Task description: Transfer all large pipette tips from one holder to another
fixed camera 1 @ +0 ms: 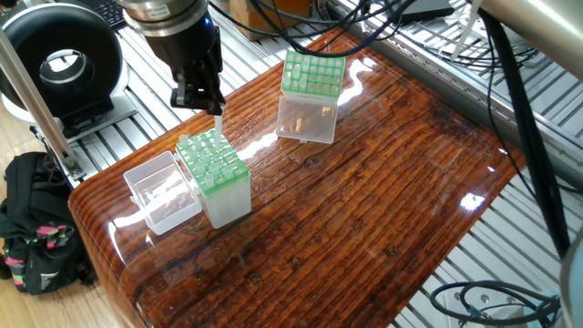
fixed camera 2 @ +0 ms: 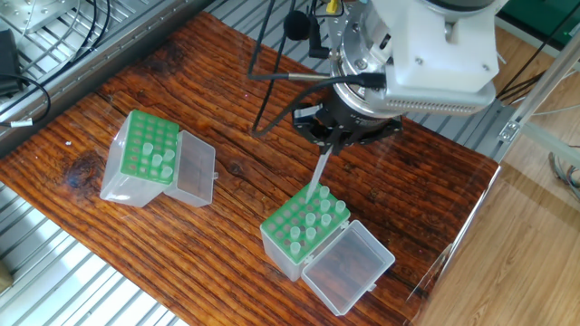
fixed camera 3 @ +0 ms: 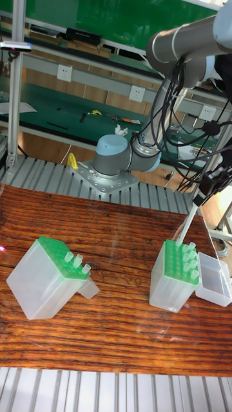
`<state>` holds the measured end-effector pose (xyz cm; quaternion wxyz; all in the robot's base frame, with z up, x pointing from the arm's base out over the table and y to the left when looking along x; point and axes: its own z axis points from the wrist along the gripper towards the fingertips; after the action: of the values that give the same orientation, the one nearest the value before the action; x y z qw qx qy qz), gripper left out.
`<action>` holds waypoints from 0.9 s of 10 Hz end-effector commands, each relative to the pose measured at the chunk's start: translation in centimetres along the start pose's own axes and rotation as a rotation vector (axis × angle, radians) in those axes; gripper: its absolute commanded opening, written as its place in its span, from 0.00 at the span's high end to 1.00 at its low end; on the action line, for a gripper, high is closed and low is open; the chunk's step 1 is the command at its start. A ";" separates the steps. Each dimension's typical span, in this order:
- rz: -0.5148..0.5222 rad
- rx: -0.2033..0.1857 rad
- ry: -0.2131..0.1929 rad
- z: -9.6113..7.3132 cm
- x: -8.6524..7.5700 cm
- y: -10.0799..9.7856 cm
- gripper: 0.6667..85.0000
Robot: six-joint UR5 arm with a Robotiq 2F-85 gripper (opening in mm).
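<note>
Claw (fixed camera 2: 328, 143) grips pipette tip (fixed camera 2: 319, 176), hanging above holder (fixed camera 2: 292, 237).

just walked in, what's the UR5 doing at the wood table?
It is moving large pipette tips between two green-topped tip boxes. The gripper is shut on one pipette tip and holds it slanted just above the nearer tip box, whose clear lid hangs open beside it. Several tips stand in that box. The other tip box sits apart on the table, lid open, with a few tips in it. From one moment alone I cannot tell whether the tip is going in or coming out.
</note>
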<state>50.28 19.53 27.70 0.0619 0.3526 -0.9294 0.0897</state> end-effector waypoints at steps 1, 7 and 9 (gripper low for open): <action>-0.037 -0.048 0.013 0.1 0.3 1.1 1.00; -0.029 -0.031 -0.003 0.2 -0.4 0.6 1.00; -0.029 -0.029 -0.008 0.4 -0.7 0.3 1.00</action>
<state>50.27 19.90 27.33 0.0680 0.3641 -0.9255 0.0788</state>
